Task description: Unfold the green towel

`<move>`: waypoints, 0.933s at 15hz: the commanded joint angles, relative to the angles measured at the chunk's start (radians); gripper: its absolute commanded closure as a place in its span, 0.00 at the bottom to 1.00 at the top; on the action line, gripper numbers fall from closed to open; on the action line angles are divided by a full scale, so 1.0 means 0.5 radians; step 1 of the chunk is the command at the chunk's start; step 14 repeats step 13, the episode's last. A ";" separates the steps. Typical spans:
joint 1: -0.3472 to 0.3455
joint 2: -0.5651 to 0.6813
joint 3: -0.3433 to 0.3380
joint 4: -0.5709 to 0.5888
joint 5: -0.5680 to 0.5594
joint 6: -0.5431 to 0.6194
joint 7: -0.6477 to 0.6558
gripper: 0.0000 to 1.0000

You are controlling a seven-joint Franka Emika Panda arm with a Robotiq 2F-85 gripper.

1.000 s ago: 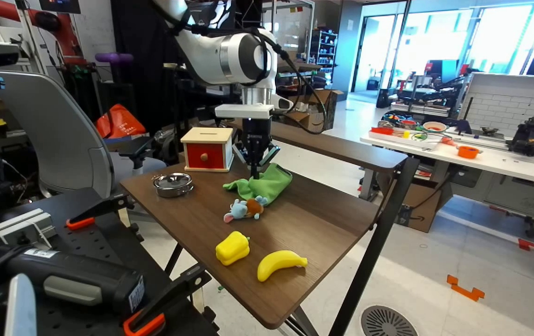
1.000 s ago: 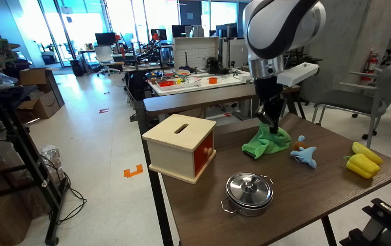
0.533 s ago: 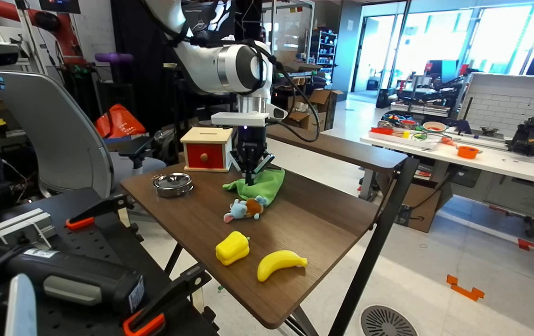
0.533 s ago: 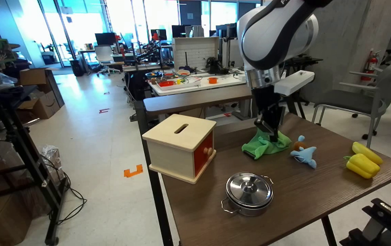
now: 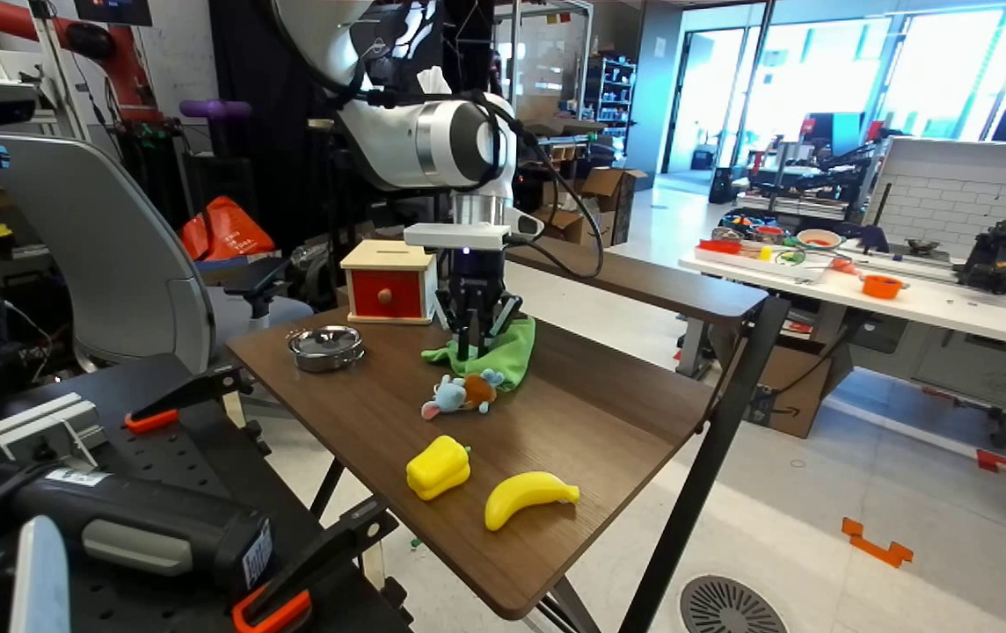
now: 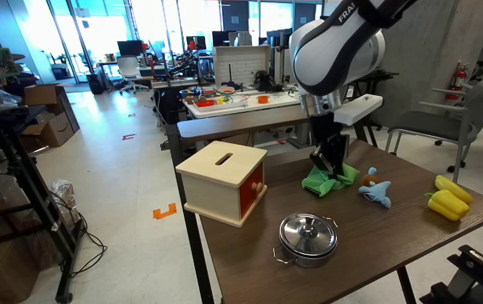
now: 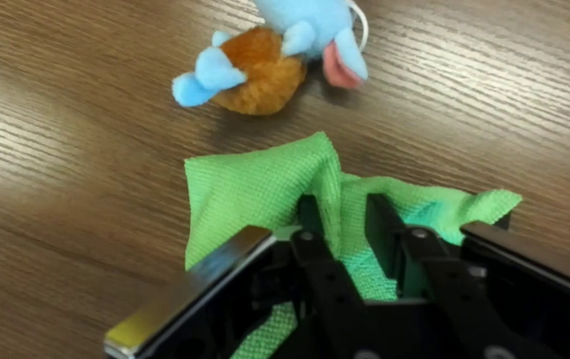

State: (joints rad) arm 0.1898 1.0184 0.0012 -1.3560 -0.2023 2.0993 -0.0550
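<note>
The claw is spread partway over the towel, with a gap seen between its two fingers. A raised fold is seen in that gap, closer to one fingertip; whether it is touched cannot be told. The towel is bunched on the counter, with a smooth flap on one side of the fold and a rumpled, teal-tinged part on the other. In the wrist view a strip of wood is seen between towel and toy. In an exterior view the towel is flanked by the toy and the box and backed by a raised shelf; the pot is set apart, nearer the camera. In an exterior view a broad stretch of counter is shown between towel and picture-right edge, while the pepper and banana are placed toward the near corner, well apart from the claw.
</note>
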 commanded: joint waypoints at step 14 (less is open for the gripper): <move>-0.014 -0.279 0.094 -0.093 0.003 0.005 -0.107 0.00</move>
